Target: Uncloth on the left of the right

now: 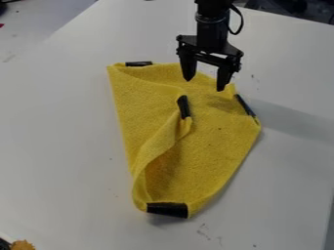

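Right now your claw hangs spread over the far part of the yellow cloth on the desk. What matters is the folded-in corner's black tape: it lies nearer the camera and slightly view-left of your claw, its long axis running roughly near-to-far, so you'd likely shift that way before closing.

Soft, matt yellow cloth.

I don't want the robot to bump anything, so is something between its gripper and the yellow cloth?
Nothing visible is in the way. The gripper hangs by the far edge of the yellow cloth, its jaws apart.
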`<state>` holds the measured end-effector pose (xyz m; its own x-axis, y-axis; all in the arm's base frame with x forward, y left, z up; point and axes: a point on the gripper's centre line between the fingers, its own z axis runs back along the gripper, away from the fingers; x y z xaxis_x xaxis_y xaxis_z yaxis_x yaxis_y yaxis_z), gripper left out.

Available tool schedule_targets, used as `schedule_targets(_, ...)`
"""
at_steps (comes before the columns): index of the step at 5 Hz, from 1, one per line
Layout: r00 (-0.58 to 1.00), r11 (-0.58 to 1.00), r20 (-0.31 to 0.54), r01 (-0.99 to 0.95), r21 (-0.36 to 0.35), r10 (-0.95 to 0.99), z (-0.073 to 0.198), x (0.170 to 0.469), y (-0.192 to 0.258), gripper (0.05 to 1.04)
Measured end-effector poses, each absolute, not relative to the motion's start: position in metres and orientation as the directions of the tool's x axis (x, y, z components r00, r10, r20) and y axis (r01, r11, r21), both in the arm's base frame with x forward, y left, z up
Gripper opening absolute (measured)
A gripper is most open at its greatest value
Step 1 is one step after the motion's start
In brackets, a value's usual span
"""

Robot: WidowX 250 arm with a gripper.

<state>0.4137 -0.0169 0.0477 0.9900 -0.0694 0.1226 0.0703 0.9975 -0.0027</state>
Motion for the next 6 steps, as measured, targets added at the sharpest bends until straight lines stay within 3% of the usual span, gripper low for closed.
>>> schedule_targets(2,0.998,0.999,0.046,0.051,-0.008,-0.051,0.018,0.398,-0.016,0.997)
schedule_targets(6,0.999,1.0,0.036,-0.018,0.009,0.018,0.022,0.376,-0.002,0.999)
